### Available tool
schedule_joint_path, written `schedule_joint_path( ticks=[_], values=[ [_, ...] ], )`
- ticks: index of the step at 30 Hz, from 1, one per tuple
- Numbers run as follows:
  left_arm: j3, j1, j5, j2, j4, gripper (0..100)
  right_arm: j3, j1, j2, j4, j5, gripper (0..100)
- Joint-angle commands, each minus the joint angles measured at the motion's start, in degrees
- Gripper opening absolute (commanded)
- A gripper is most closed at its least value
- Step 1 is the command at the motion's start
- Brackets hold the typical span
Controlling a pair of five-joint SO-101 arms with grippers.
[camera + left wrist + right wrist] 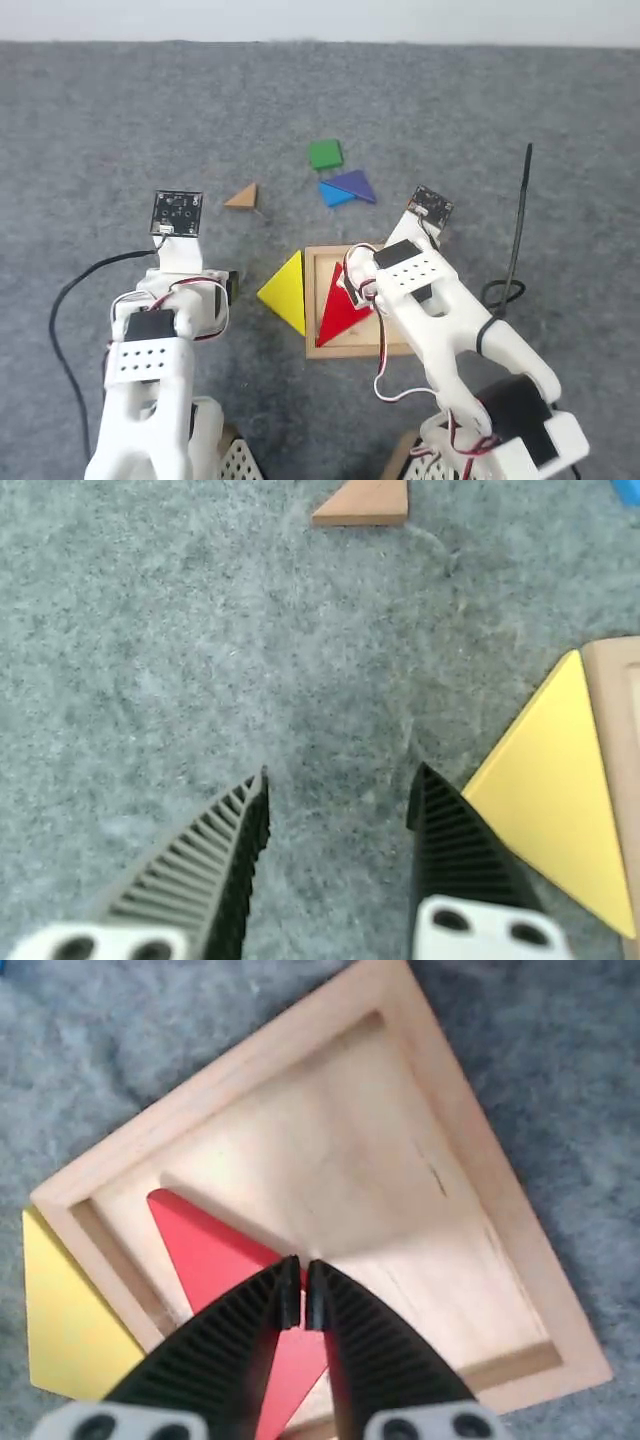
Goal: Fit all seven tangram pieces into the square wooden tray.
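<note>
Worktop (110, 120): grey felt-like covering.

Square wooden tray (346, 351): lower centre of the high view, partly under the right arm (455, 335). In the right wrist view the tray (470, 1130) floor is mostly bare wood.

Red triangle (338, 315): inside the tray, in its left half in the high view, one corner pointing toward the top rim. In the right wrist view the red triangle (205, 1245) lies on the tray floor.

Yellow triangle (287, 290): on the worktop outside the tray, its long edge running along the left rim; touching or just beside, cannot tell which. It is also seen at the left wrist view's right edge (550, 800).

Four pieces lie above the tray in the high view, well apart from it:
- tan triangle (242, 196), alone at centre-left
- green square (325, 154), uppermost
- blue triangle (335, 193)
- purple piece (354, 183), touching the blue triangle

Left arm (150, 350): lower left. Left jaws are spread, tips over bare felt, and the yellow triangle is just beside one tip.

Right jaws: pressed together, a hairline gap between the tips, positioned over the red triangle's edge. Contact with the piece cannot be told.
</note>
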Motion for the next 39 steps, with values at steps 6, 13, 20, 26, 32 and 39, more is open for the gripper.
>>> schedule_joint_path(
  ticks=[6,13,20,26,32,39],
  values=[
    [0.13,-0.26,-0.53,-1.32,-1.05,22,-5.36,1.27,-1.10,-1.45,1.23,0.7],
    [0.13,-0.26,-1.76,-1.32,-0.97,22,-15.74,0.40,-1.10,9.10,6.15,1.1],
    [0.13,-0.26,-1.76,-1.32,-0.97,22,-13.27,-6.90,-0.40,13.58,6.86,1.0],
    [0.13,-0.26,-1.93,-1.32,-0.97,22,-7.12,-9.63,-0.31,7.78,6.86,0.7],
    [0.13,-0.26,-1.93,-1.32,-0.97,22,-0.62,-8.84,-0.31,3.56,7.56,0.7],
    [0.13,-0.26,-1.93,-1.32,-0.97,22,1.76,2.24,1.10,-1.80,15.56,0.7]
  ],
)
